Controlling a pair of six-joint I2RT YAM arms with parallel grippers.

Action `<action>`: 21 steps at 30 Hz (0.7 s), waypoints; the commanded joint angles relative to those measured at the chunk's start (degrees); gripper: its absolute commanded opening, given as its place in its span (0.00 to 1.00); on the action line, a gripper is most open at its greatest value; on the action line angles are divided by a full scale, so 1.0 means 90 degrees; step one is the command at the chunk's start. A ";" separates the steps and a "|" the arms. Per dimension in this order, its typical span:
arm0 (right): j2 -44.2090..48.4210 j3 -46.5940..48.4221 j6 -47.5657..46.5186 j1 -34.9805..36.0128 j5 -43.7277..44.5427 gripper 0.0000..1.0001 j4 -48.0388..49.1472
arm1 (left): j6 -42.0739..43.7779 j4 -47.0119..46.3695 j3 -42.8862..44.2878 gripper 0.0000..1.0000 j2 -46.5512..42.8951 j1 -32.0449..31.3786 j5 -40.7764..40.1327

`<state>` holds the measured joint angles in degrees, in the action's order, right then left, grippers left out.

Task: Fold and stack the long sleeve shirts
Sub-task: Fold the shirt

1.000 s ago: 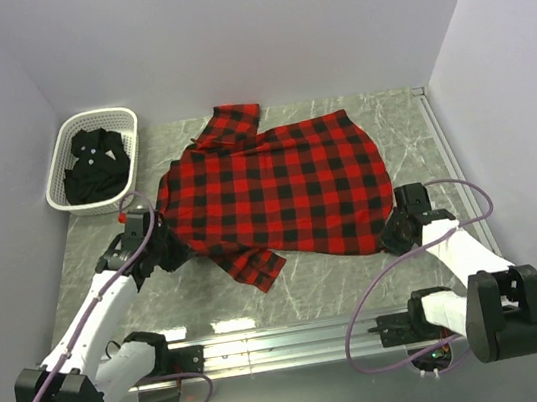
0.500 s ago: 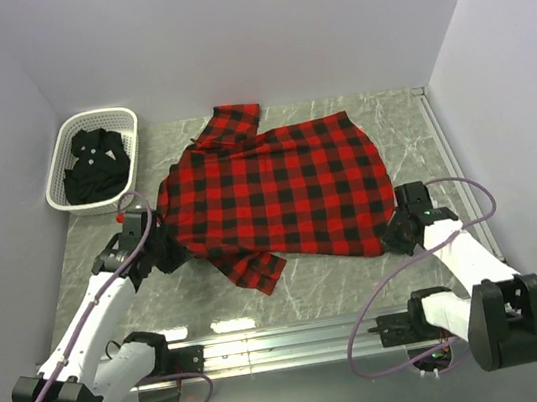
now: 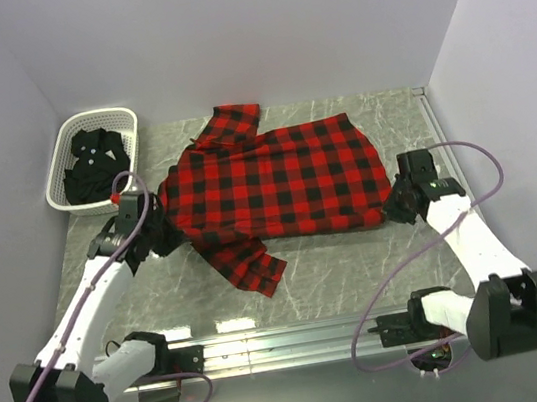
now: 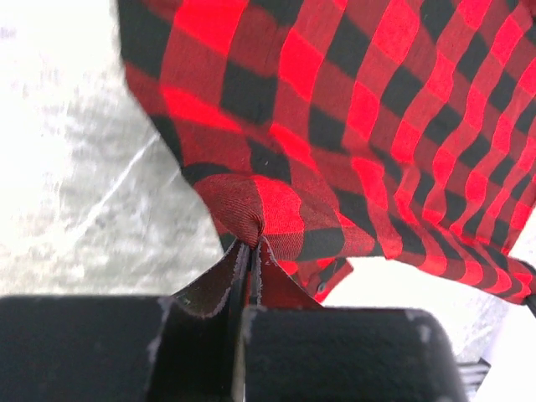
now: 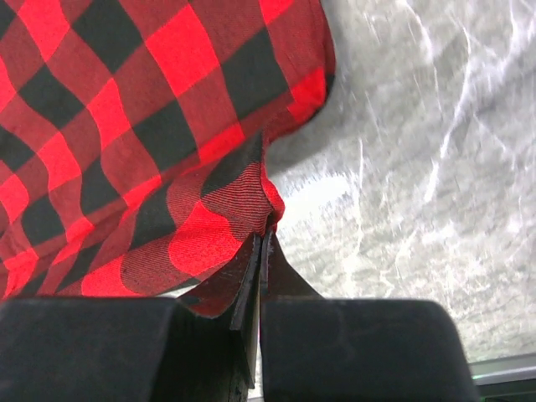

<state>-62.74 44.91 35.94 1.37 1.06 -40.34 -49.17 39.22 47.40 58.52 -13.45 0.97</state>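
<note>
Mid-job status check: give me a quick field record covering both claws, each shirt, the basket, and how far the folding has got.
left claw: shut on the flannel shirt, pinching its left edge
right claw: shut on the same shirt, at its near right corner
flannel shirt: spread on the table, one sleeve trailing toward the arms
black shirt: crumpled inside the basket
basket: far left corner of the table
progress: no finished fold visible, nothing stacked
</note>
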 commanded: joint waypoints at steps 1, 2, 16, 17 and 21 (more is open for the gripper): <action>-0.0498 0.0565 -0.0243 0.0034 0.0263 0.00 -0.0050 | 0.0345 -0.0451 0.0504 0.04 0.0342 0.0040 -0.0332; -0.0703 0.0654 -0.0234 0.0034 0.0282 0.00 -0.0020 | 0.0375 -0.0577 0.0554 0.05 0.0556 0.0040 -0.0371; -0.2559 0.1651 -0.0283 0.0024 0.0283 0.05 0.0527 | 0.0873 -0.1330 0.1413 0.13 0.2501 0.0186 -0.0440; -0.2695 0.1680 -0.0292 0.0024 0.0273 0.05 0.0546 | 0.0873 -0.1369 0.1433 0.13 0.2675 0.0215 -0.0430; -0.2872 0.1807 -0.0244 0.0024 0.0360 0.14 0.0692 | 0.0824 -0.1565 0.1540 0.22 0.2989 0.0264 -0.0343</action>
<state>-88.40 58.22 34.06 1.37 2.02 -36.67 -42.63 28.32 58.50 84.40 -11.66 -1.63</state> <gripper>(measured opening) 0.126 0.190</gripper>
